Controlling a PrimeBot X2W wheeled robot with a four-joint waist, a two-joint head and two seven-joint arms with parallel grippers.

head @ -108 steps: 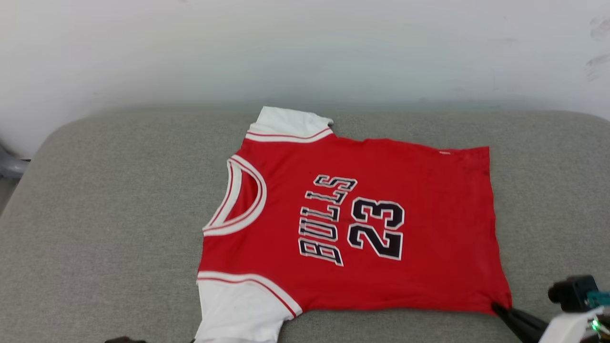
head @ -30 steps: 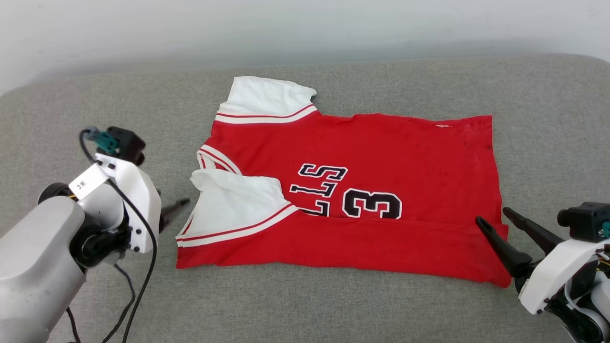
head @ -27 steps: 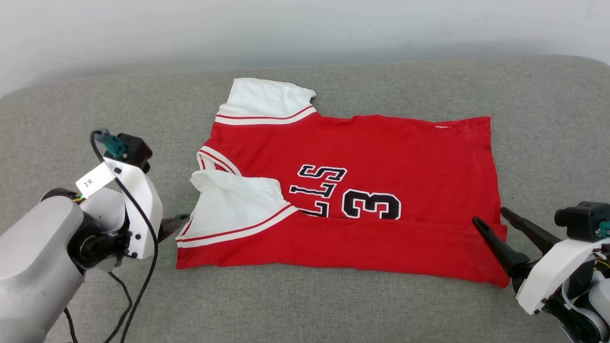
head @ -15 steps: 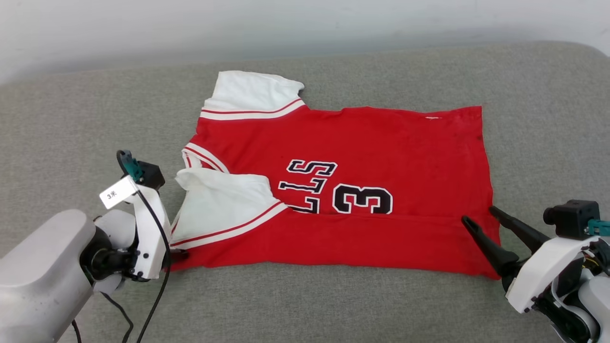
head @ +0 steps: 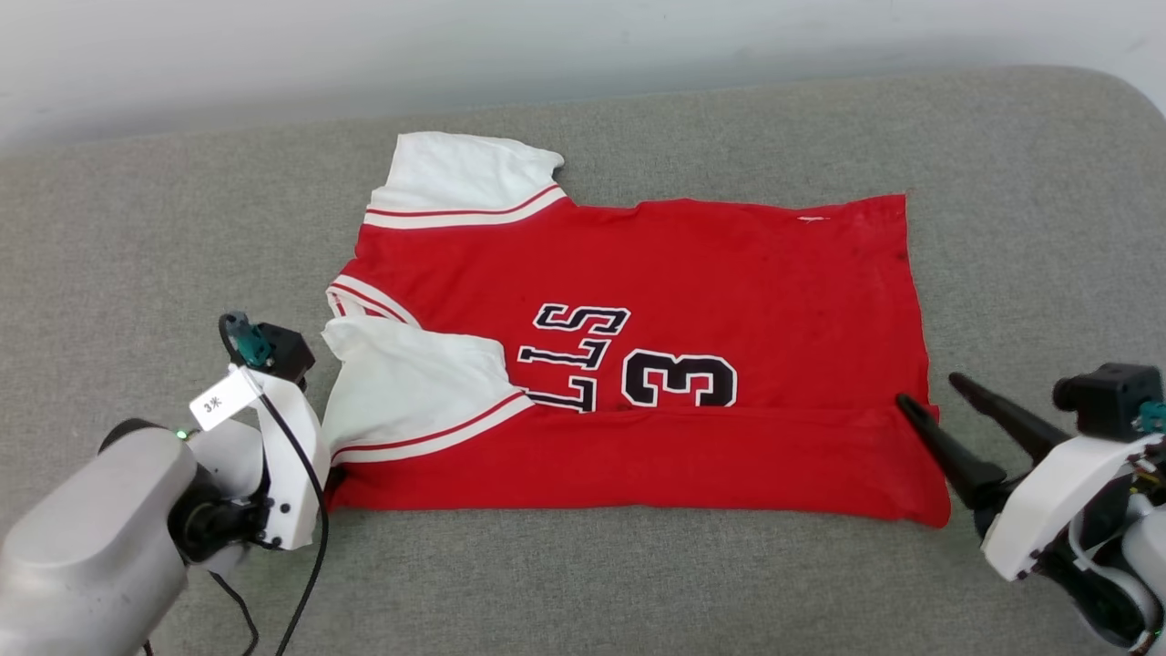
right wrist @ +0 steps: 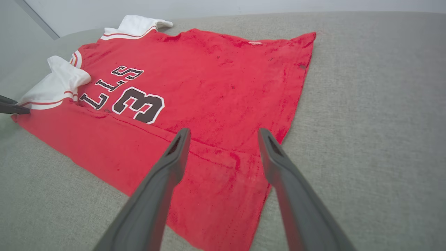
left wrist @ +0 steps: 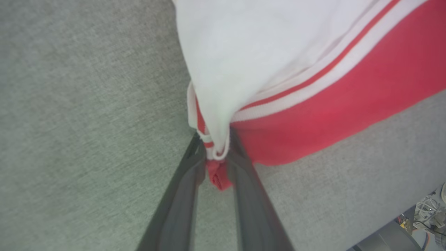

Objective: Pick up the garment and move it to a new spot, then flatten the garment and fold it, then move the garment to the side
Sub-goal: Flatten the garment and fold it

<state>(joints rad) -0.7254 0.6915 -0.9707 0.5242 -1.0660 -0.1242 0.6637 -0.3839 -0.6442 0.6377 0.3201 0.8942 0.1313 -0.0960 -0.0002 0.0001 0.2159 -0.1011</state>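
Observation:
The garment (head: 683, 273), a red jersey with white sleeves, lies on the grey cushion with its near edge folded over the lettering, so one sleeve rests on the front. My left gripper (left wrist: 216, 139) sits at the garment's (left wrist: 313, 94) near left corner. Its fingers pinch the red and white fabric there. In the head view the left gripper (head: 330, 474) is mostly hidden behind its white wrist. My right gripper (head: 929, 390) stands open over the near right hem corner, with nothing between its fingers. In the right wrist view the right gripper (right wrist: 223, 132) has its fingers spread above the garment (right wrist: 209, 87).
The grey cushion (head: 137, 228) reaches well past the garment on every side, with a pale wall (head: 583, 36) behind it. Beyond the cushion's edge lie cables (left wrist: 425, 216) on the floor. A black cable (head: 301, 510) hangs from my left wrist.
The head camera has tilted. My left gripper has come in to the garment's near left corner and closed on the fabric. The right gripper has opened at the hem.

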